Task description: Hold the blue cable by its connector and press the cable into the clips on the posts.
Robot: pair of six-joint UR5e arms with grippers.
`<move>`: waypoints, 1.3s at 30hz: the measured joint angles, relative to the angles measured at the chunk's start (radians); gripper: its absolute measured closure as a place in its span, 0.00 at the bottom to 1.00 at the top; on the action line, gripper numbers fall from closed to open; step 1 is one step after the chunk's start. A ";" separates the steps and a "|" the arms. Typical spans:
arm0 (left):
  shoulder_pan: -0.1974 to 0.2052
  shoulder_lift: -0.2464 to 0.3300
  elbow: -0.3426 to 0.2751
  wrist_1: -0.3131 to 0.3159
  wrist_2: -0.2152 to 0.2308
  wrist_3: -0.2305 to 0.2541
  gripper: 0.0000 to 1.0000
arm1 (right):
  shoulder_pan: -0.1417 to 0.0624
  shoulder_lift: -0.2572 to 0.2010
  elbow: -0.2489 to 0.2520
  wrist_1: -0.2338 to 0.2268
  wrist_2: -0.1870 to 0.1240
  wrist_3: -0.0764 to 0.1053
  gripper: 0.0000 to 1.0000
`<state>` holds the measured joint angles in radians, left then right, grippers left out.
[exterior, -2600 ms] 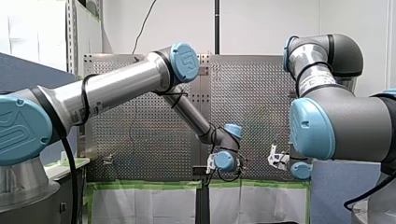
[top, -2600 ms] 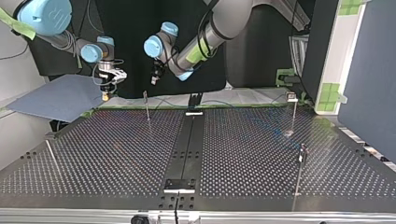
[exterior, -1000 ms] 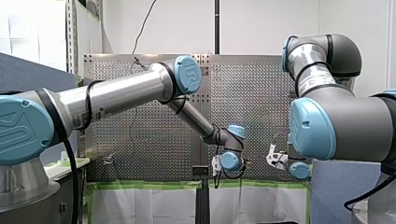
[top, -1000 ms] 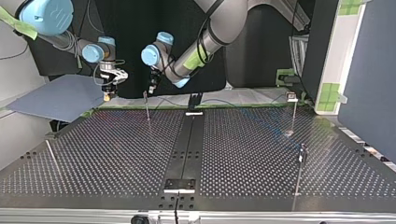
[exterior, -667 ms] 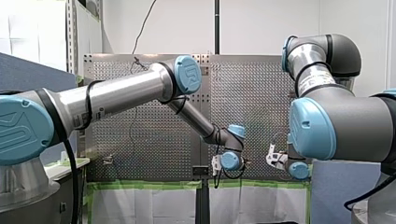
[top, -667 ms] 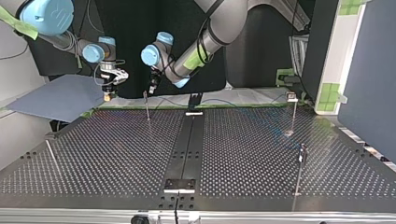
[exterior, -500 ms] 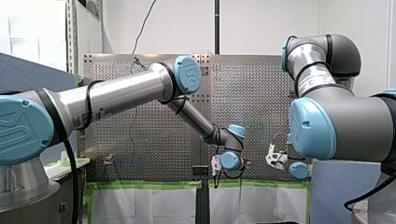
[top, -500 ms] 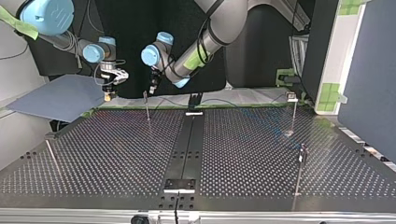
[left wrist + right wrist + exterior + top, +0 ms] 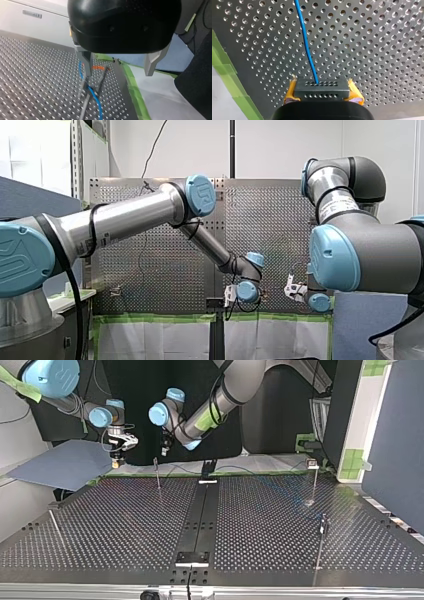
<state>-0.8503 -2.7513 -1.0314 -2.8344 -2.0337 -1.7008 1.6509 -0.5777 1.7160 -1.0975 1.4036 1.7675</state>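
In the right wrist view my right gripper (image 9: 323, 91) is shut on the black connector (image 9: 322, 86), its yellow pads (image 9: 291, 92) on either side. The blue cable (image 9: 305, 42) runs from the connector away over the perforated table (image 9: 374, 37). My left gripper (image 9: 118, 74) stands open with bare metal fingers (image 9: 86, 63). Below one finger the blue cable (image 9: 93, 93) passes a thin post with an orange-marked clip (image 9: 98, 68). In the top view my left gripper (image 9: 163, 451) hangs just above the back post (image 9: 157, 474), and my right gripper (image 9: 115, 464) is further toward that view's left.
More thin posts stand on the table (image 9: 125, 525): one at the top view's back right (image 9: 315, 482), one at the front right (image 9: 321, 540), one leaning at the left (image 9: 55, 527). Green tape (image 9: 133, 87) lines the table's edge. A blue sheet (image 9: 60, 467) lies beyond the left corner.
My left arm has moved toward the top view's left to above the back post, then risen a little. My right gripper has barely moved and keeps the connector.
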 joint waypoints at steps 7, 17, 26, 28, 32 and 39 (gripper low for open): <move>-0.025 0.059 -0.060 0.052 -0.058 0.043 0.00 | -0.007 -0.001 0.000 0.002 0.001 -0.006 1.00; -0.022 0.147 -0.147 0.139 -0.060 -0.004 0.00 | -0.017 -0.002 0.000 0.003 -0.004 -0.006 1.00; -0.002 0.214 -0.214 0.206 -0.026 -0.065 0.00 | -0.017 -0.002 0.000 0.004 -0.006 0.012 1.00; 0.002 0.229 -0.230 0.218 -0.011 -0.080 0.00 | -0.016 -0.001 0.000 0.005 -0.008 0.014 1.00; 0.006 0.266 -0.266 0.218 0.025 -0.111 0.00 | -0.013 -0.001 0.000 0.006 -0.010 0.025 1.00; -0.001 0.329 -0.330 0.248 0.080 -0.168 0.00 | -0.009 0.000 0.000 0.006 -0.011 0.043 1.00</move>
<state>-0.8518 -2.4222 -1.3612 -2.5860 -1.9534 -1.8686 1.6416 -0.5780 1.7159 -1.0914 1.3930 1.8101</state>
